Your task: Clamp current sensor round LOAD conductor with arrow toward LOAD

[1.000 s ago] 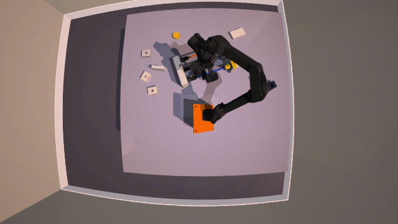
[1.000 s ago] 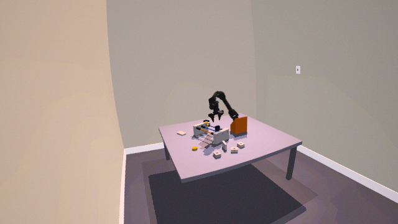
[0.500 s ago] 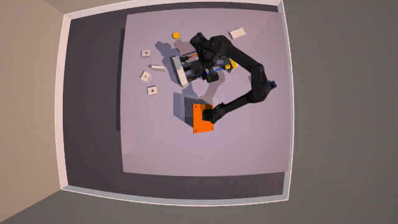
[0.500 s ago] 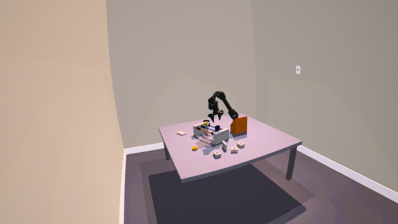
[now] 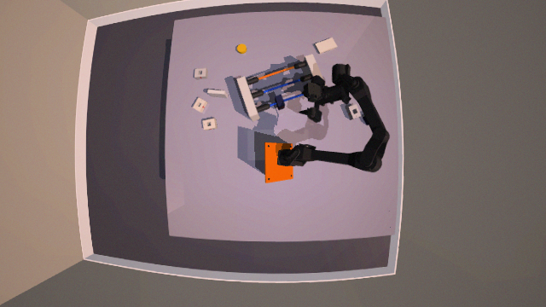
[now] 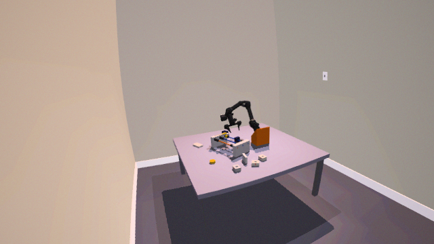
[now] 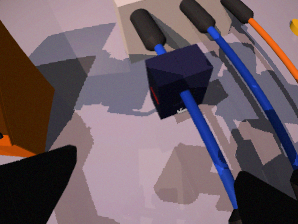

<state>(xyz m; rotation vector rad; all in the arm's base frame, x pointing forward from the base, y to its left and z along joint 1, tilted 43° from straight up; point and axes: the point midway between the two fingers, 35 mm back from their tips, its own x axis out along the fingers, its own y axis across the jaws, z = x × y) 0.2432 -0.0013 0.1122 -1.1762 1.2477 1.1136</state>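
The dark navy sensor block (image 5: 279, 101) (image 6: 237, 139) (image 7: 180, 80) sits around the blue conductor (image 5: 293, 98) (image 7: 204, 120) nearest the orange base block. It looks closed; whether it is latched cannot be told. In the wrist view a red mark shows on its side and a small white mark, partly seen, low on its near face. The LOAD lettering is not readable. My gripper (image 5: 306, 102) (image 6: 234, 131) (image 7: 160, 169) is open and empty, above the rack and off the sensor, toward the rack's far-end support from the exterior view.
A second blue conductor (image 7: 252, 82) and an orange conductor (image 5: 276, 73) run alongside, between white end supports (image 5: 247, 99) (image 6: 241, 148). A yellow piece (image 6: 225, 135) is at the far support. White blocks (image 5: 200, 73) (image 5: 209, 124) (image 5: 354, 111), a yellow disc (image 5: 241, 49) and the orange base block (image 5: 273, 172) (image 6: 261, 137) stand around.
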